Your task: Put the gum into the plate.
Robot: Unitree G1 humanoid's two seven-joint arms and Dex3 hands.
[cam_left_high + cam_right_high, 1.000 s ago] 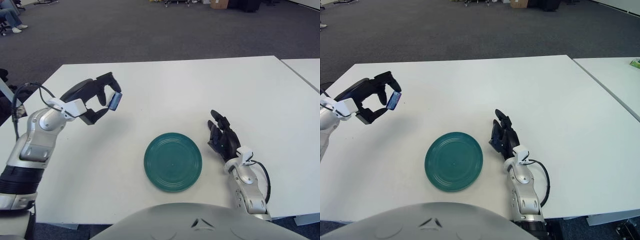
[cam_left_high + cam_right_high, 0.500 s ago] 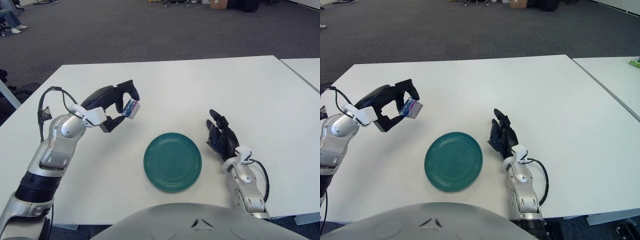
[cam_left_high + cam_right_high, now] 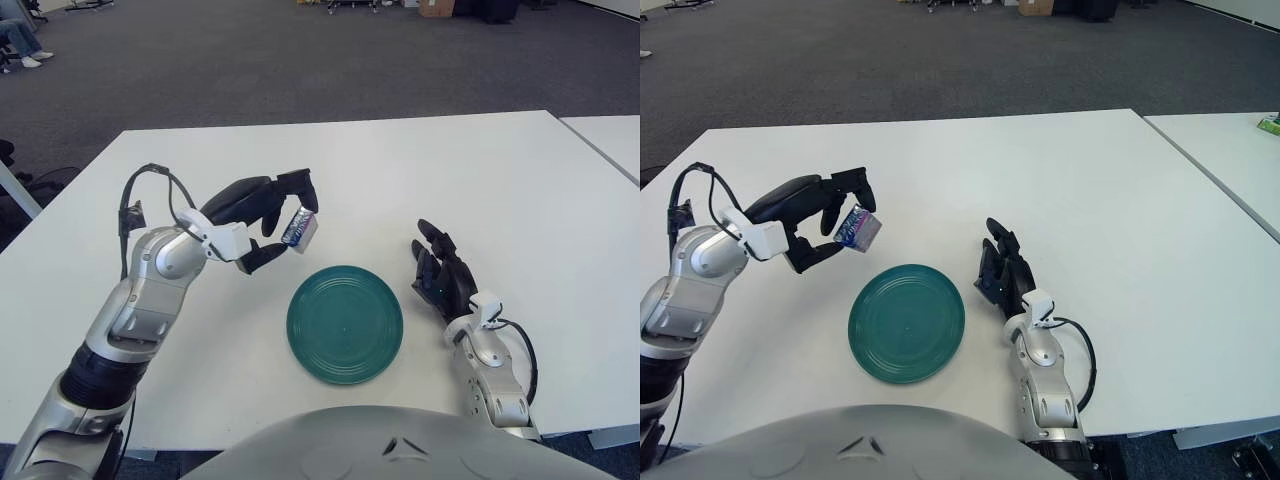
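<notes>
My left hand (image 3: pixel 282 224) is shut on a small blue and white pack of gum (image 3: pixel 299 229) and holds it in the air just beyond the far left rim of the dark green plate (image 3: pixel 345 323). The plate lies flat on the white table in front of me with nothing on it. In the right eye view the gum (image 3: pixel 858 229) hangs above the table a little up and left of the plate (image 3: pixel 906 322). My right hand (image 3: pixel 443 278) rests on the table to the right of the plate, fingers relaxed and holding nothing.
The white table (image 3: pixel 380 180) stretches back and to both sides. A second white table (image 3: pixel 610 140) stands at the far right. Grey carpet lies behind, with chairs and boxes far off.
My left hand has carried the gum to the right and slightly nearer, from the table's left part to the plate's far left rim. The right hand has stayed still.
</notes>
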